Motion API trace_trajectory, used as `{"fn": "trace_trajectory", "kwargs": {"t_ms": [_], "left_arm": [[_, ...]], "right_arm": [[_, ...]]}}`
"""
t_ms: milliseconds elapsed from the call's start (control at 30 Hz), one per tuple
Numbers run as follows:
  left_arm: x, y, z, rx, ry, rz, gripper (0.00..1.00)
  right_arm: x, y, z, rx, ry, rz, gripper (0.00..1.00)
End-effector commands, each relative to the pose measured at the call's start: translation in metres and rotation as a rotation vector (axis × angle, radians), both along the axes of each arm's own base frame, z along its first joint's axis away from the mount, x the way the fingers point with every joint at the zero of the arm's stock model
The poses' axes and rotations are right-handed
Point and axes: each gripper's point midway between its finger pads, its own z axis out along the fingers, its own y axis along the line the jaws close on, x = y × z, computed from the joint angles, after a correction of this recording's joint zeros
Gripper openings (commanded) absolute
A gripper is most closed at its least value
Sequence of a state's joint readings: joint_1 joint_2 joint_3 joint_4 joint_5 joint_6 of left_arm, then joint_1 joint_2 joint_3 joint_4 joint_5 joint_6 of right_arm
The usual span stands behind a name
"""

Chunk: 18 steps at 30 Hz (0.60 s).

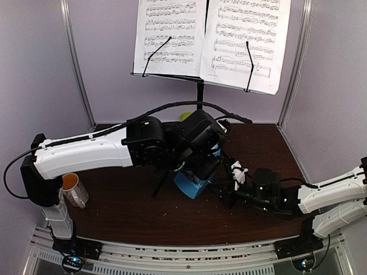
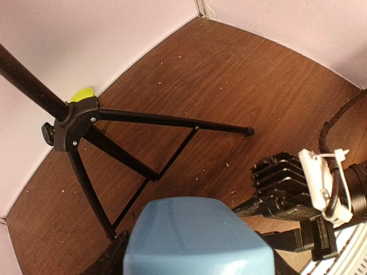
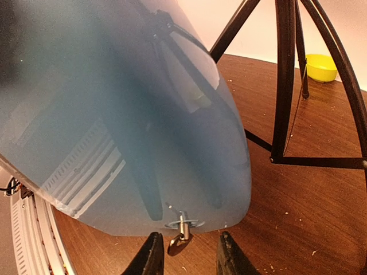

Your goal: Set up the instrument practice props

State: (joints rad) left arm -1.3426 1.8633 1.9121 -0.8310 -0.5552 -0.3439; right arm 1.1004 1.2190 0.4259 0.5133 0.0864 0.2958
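The black music stand (image 1: 200,94) stands at the back with two white sheet-music pages (image 1: 169,34) (image 1: 246,40) on its desk, held by wire clips. Its tripod legs show in the left wrist view (image 2: 74,123) and the right wrist view (image 3: 284,86). My left gripper (image 1: 198,166) is shut on the blue metronome (image 1: 192,183), which fills the bottom of its own view (image 2: 198,235). My right gripper (image 1: 222,192) is open at the metronome's side (image 3: 143,114). Its fingers (image 3: 152,258) stand either side of the small metal winding key (image 3: 180,240), not touching it.
A white mug with orange inside (image 1: 73,189) sits at the left near the left arm's base. A lime-green bowl (image 3: 321,67) lies behind the stand by the back wall, also visible in the left wrist view (image 2: 83,93). The tripod legs spread low across the brown table (image 1: 132,223).
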Motion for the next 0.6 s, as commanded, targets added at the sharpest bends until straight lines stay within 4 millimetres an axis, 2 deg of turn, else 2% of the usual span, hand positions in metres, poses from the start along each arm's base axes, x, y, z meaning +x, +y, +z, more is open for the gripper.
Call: {"fn": "trace_trajectory", "kwargs": {"t_ms": [0,300,400,567], "left_arm": [[0.001,-0.005,0.057,-0.176,-0.071,-0.012,0.16],[0.0,-0.009,0.058,-0.185,-0.07,-0.027,0.16],[0.0,-0.01,0.057,-0.189,-0.067,-0.03,0.16],[0.0,-0.009,0.058,-0.21,-0.074,-0.027,0.15]], "right_arm": [[0.003,0.004,0.007,0.006,-0.006,-0.011,0.32],[0.005,0.001,0.016,0.017,-0.022,-0.028,0.24],[0.005,-0.001,0.017,0.018,-0.023,-0.036,0.17],[0.006,-0.008,0.023,0.071,0.003,-0.067,0.0]]}}
